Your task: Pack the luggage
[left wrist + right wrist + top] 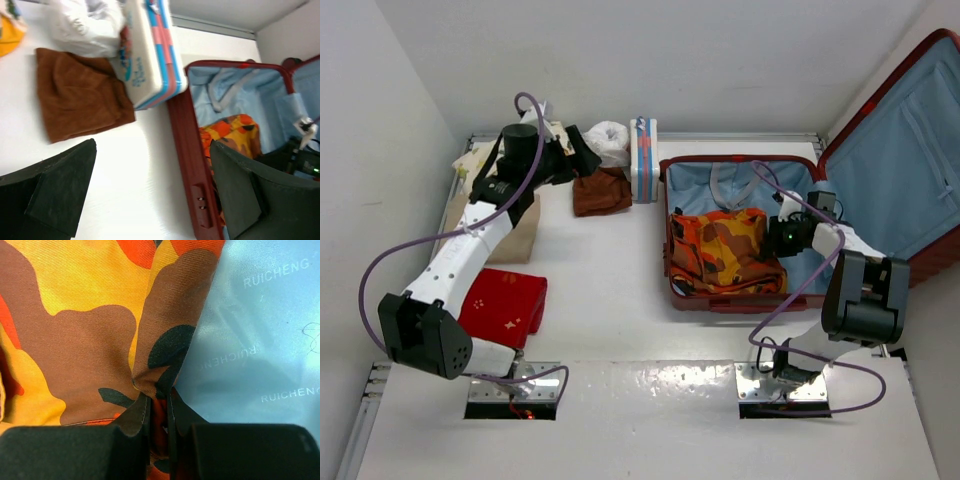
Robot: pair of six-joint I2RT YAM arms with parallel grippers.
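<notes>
**Right pincer nipped on the camouflage cloth inside the luggage**

The luggage (905,150), a large dark red hard-shell suitcase lined with light blue fabric, lies open on the right side of the top view. Its lid leans up into the upper right corner of the frame.

My right pincer (782,235) reaches into the open lower half. In the right wrist view its jaws stand almost together, nipping a fold of the orange, yellow and brown camouflage cloth (75,340) right at the tips (159,400). That cloth fills the left of the frame, and the blue lining fills the right.

My left pincer (578,152) is at the upper left of the top view, well apart from the suitcase, with its jaws spread wide and nothing between them (152,150). Its wrist view shows a folded brown fuzzy cloth (80,95) at upper left. Above that cloth are a crumpled white plastic bag (87,22) and a white box with blue and pink stripes (150,55). The box stands just beside the suitcase's red rim.

A folded red cloth with small white marks (505,305) lies at lower left of the top view, beside my left arm.
</notes>
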